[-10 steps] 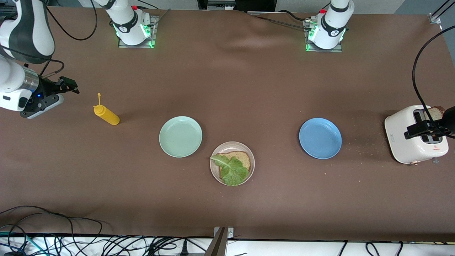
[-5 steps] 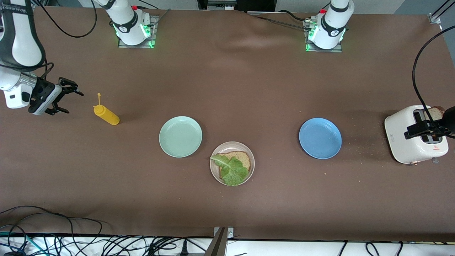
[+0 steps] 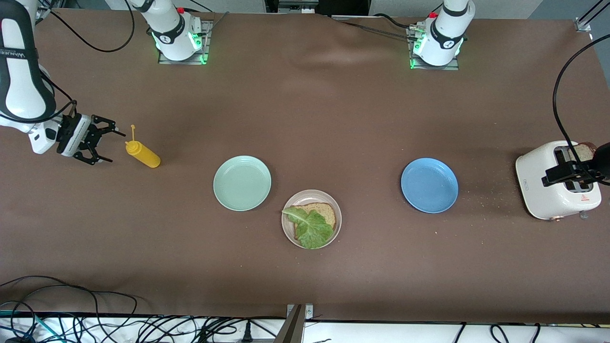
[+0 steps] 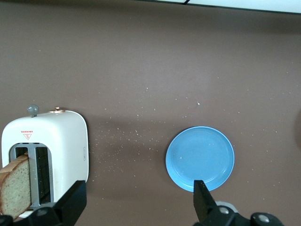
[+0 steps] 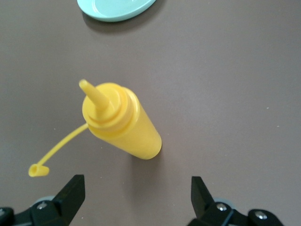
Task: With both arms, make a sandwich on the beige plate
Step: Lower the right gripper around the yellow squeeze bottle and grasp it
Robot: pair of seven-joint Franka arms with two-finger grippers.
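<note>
The beige plate (image 3: 312, 193) stands near the table's middle, nearer the front camera than the other plates. It holds a brown bread slice (image 3: 327, 212) with a green lettuce leaf (image 3: 310, 227) lying on top. Another bread slice (image 3: 584, 151) (image 4: 16, 186) sticks out of a white toaster (image 3: 548, 190) (image 4: 51, 141) at the left arm's end. My left gripper (image 3: 569, 174) (image 4: 138, 190) hangs open over the toaster, holding nothing. My right gripper (image 3: 114, 147) (image 5: 137, 186) is open and empty, close beside a yellow squeeze bottle (image 3: 143, 155) (image 5: 123, 123) at the right arm's end.
A mint green plate (image 3: 242, 183) (image 5: 115, 7) stands beside the beige plate, toward the right arm's end. A blue plate (image 3: 429, 185) (image 4: 200, 157) lies between the beige plate and the toaster. Crumbs dot the brown cloth near the toaster. Cables run along the front edge.
My right gripper has come down and moved toward the yellow bottle, turning so its open fingers face it. The left arm has not moved.
</note>
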